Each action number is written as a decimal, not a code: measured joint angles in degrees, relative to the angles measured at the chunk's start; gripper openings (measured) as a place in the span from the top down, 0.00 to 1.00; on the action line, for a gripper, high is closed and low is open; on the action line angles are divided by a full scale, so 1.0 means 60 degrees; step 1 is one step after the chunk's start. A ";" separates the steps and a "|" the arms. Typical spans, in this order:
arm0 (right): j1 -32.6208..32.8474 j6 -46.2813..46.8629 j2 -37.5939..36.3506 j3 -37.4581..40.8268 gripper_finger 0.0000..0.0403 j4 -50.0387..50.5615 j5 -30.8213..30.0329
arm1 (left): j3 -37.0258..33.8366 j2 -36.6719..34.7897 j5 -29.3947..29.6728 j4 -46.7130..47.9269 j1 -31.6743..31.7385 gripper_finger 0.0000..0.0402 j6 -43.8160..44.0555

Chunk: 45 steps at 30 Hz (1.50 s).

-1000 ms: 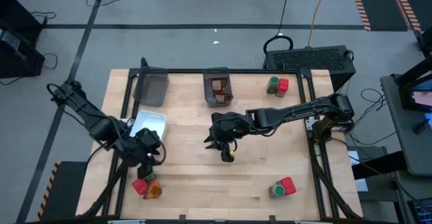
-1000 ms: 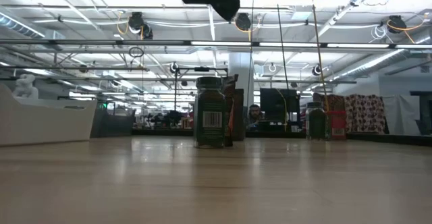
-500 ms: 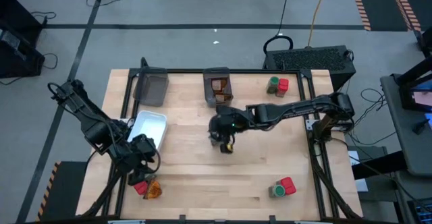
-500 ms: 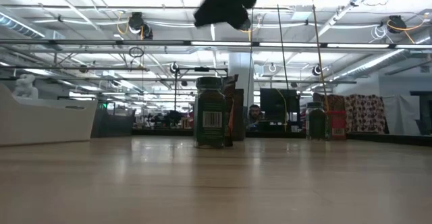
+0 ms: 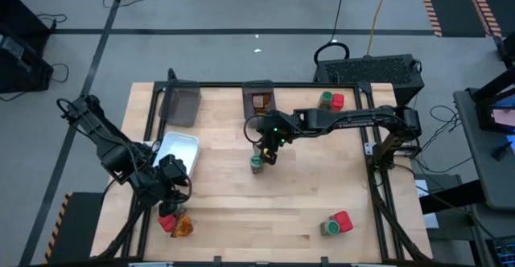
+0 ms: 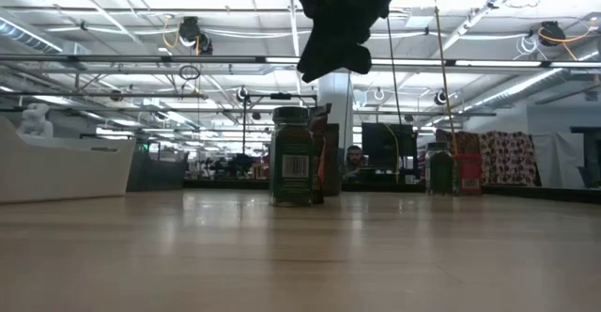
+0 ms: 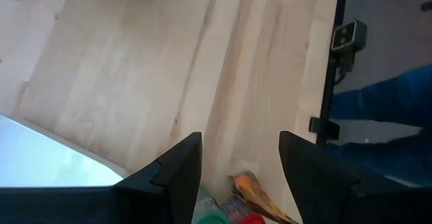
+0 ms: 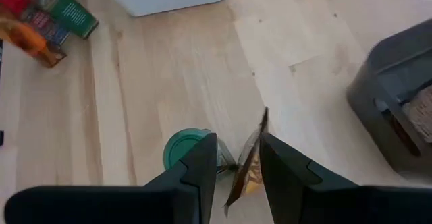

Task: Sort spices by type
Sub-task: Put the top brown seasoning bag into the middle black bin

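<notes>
Fingers of our right gripper (image 8: 237, 163) are slightly open and hold nothing; a brown-orange packet (image 8: 247, 162) stands on the table beyond the two dark pads in the right wrist view. In the high view that gripper (image 5: 270, 142) now sits just below the centre of the frame, close below the middle dark grey bin (image 5: 259, 104). A second ago it was lower, nearer the centre of the table, so we have moved it up the frame toward that bin. A green-lidded jar (image 5: 257, 163) now stands uncovered just below the gripper; earlier our arm hid that spot. In the low view the gripper hangs at the top centre, above and slightly right of that jar (image 6: 293, 156).

Our left gripper (image 5: 171, 188) hovers at the lower left of the high view, just below the white tray (image 5: 179, 148); it has barely shifted over the second. Its fingers (image 7: 177, 177) stand about half open and hold nothing. Directly beneath it lies a small cluster: a red container (image 5: 166, 222), an orange packet (image 5: 182, 227) and another green lid (image 7: 210, 217).

Two more red and green pairs wait at the upper right (image 5: 330, 101) and lower right (image 5: 336, 223) of the table.
</notes>
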<state>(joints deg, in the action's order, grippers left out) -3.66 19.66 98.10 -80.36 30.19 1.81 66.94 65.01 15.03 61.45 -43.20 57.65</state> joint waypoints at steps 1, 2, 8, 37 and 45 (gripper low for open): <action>-0.0027 0.0033 0.0005 0.0000 0.76 -0.0003 0.0002 | 0.0000 0.0004 0.0003 0.0011 0.0009 0.50 -0.0002; -0.0047 0.0047 0.0054 0.0000 0.76 -0.0017 0.0002 | 0.0000 0.0002 0.0007 0.0034 0.0007 0.50 -0.0007; -0.0171 0.0335 0.0311 -0.0004 0.76 -0.0014 0.0024 | 0.0000 0.0004 0.0037 0.0109 0.0012 0.50 -0.0007; -0.0394 0.0291 0.0353 0.0000 0.49 -0.0349 -0.0122 | -0.0004 0.0004 0.0347 0.0179 0.0493 0.50 -0.0916; -0.0423 0.0646 0.0353 0.0000 0.49 -0.0338 -0.0625 | -0.0004 0.0000 0.0335 0.0178 0.0789 0.50 -0.1069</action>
<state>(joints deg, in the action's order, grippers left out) -6.19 23.54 100.22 -80.36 28.16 -1.94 66.92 65.01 17.04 62.52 -38.47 51.23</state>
